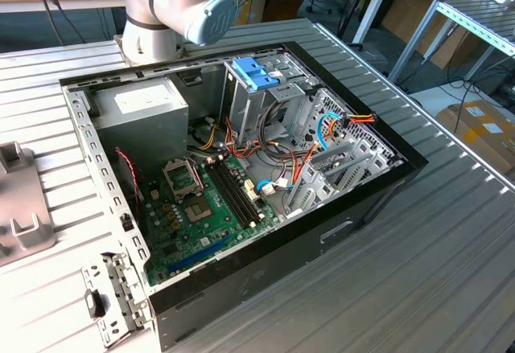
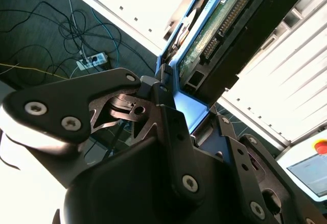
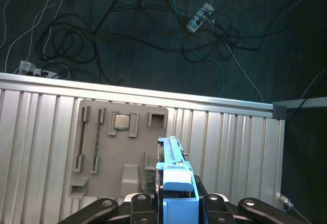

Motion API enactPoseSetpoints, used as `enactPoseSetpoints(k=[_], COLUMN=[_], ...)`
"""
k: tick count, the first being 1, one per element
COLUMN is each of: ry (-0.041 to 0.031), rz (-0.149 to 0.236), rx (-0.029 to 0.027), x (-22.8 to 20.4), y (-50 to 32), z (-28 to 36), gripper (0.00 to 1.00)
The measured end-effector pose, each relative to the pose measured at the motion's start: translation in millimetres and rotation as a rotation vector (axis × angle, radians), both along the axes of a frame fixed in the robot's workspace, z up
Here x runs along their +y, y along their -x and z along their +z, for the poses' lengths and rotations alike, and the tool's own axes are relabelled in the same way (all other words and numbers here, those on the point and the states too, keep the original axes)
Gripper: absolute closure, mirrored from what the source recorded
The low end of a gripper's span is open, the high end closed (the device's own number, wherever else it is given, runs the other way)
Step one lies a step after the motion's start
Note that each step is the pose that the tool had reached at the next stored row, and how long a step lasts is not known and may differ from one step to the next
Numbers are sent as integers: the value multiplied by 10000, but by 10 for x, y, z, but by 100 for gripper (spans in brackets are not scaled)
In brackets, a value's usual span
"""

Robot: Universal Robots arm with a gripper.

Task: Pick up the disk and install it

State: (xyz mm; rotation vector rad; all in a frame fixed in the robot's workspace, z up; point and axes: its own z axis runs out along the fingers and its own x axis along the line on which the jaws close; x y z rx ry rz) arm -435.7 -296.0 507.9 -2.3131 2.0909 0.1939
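Observation:
My gripper (image 3: 176, 203) is shut on the disk (image 3: 173, 157), which stands edge-on between the dark fingers (image 3: 138, 201) with its light-blue side rail toward the camera. In the second wrist view the disk (image 2: 225, 25) shows its green circuit-board face and connector, framed by the blue bracket, and the gripper (image 2: 191, 114) clamps its near end. In the first wrist view the disk hangs above the slatted table, over the edge of a grey parts tray (image 3: 102, 147).
The open computer case (image 1: 386, 176) lies on the table with its motherboard (image 1: 201, 208), grey power supply (image 1: 149, 108), metal drive cage (image 1: 338, 152) and a blue plastic piece with two tabs (image 1: 253, 71). The grey tray (image 1: 20, 200) sits at the exterior view's left. The arm's base (image 1: 181, 7) stands behind the case.

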Motion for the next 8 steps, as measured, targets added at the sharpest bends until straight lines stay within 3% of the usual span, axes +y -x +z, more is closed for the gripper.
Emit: enactPoseSetpoints(k=[8], ry=[0], rz=[0], rx=[0], x=[-1], y=[-29], z=[0], gripper=[63])
